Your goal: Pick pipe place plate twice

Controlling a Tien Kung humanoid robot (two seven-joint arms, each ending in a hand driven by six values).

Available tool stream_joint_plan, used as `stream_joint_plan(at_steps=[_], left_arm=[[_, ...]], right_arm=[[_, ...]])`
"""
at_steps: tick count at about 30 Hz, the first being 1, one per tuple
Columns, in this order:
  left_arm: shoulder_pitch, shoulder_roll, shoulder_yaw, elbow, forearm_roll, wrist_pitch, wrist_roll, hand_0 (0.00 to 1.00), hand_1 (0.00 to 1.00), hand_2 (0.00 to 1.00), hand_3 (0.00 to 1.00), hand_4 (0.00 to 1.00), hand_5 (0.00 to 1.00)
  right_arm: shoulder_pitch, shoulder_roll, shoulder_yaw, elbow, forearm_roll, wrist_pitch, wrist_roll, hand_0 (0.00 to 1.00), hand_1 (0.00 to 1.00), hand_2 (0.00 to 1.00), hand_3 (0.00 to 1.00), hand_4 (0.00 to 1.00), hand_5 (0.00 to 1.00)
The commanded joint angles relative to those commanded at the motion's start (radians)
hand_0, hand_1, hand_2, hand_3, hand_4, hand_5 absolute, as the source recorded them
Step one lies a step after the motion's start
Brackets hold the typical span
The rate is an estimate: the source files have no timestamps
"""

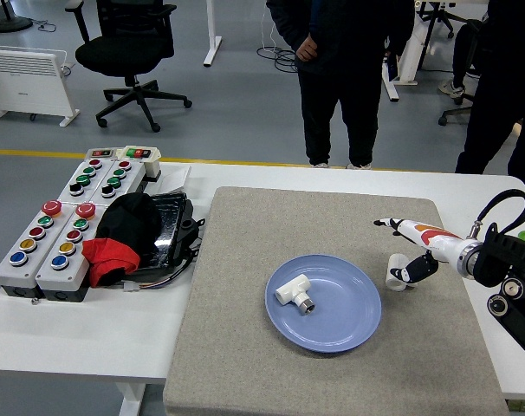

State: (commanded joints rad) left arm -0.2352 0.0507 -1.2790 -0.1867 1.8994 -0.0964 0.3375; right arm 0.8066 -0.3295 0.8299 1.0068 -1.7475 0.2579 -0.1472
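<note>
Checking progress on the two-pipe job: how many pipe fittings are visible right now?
2. One pipe fitting lies on the blue plate; a second sits on the mat beside the right hand.

It looks like a lab or test office: an office chair (128, 43) and white desk legs (214, 35) on grey floor, push-button control boxes (59, 230) at the table's (81, 334) left edge.
</note>
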Motion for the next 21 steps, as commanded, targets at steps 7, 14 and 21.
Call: stream_joint_plan(at_steps=[7, 14, 21], left_arm=[[0.001, -0.002, -0.003, 0.000, 0.005, 0.000, -0.001, 0.735, 0.746, 0.703, 0.649, 0.408, 0.998], [0.001, -0.003, -0.003, 0.000, 0.005, 0.001, -0.003, 0.735, 0.746, 0.704, 0.649, 0.408, 0.998], [0.004, -0.005, 0.001, -0.001, 0.001, 0.000, -0.005, 0.735, 0.746, 0.703, 0.651, 0.408, 0.998]], right_arm=[[-0.021, -0.030, -0.008, -0.013, -0.021, 0.001, 0.009, 0.944, 0.870, 0.990, 0.977, 0.755, 0.283], [-0.028, -0.025, -0.046, -0.055, -0.025, -0.069, 0.049, 0.925, 0.847, 0.967, 0.959, 0.755, 0.282], [-0.030, -0.011, -0.078, -0.086, -0.014, -0.119, 0.075, 0.866, 0.805, 0.917, 0.913, 0.750, 0.272]])
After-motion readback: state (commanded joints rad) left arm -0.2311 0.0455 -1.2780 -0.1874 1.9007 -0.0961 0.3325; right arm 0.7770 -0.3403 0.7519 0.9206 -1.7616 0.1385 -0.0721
